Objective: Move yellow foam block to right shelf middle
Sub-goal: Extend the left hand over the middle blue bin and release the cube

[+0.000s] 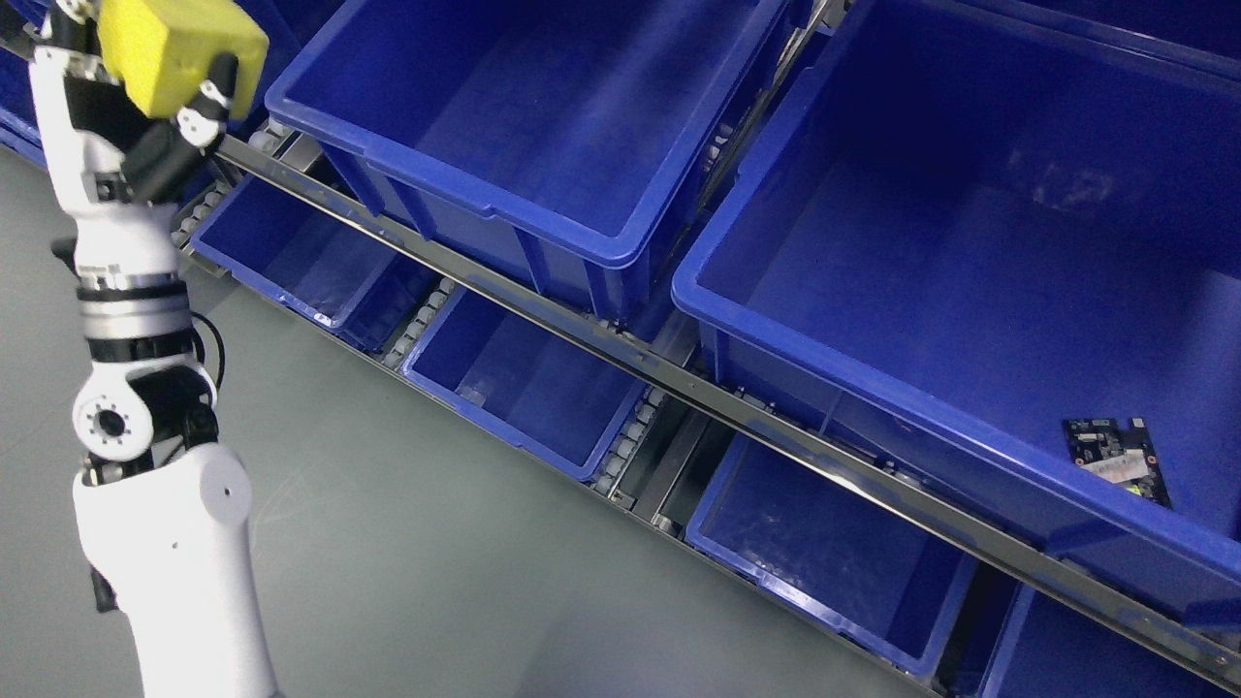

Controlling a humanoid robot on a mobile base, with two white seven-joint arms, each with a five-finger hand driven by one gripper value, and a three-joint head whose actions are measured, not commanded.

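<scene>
The yellow foam block sits pinched in the white left hand, raised at the shelf's far left. The large blue plastic bins to the right hold no block yet, so carrying and placing remain.

Even, fairly bright overhead light fills the aisle, and the bins are sharp, with motion blur on the moving left arm and block. Pale sheen lies on the floor of the big blue bin and along the metal shelf rail, while the lower bins sit in soft shadow beneath it.
</scene>
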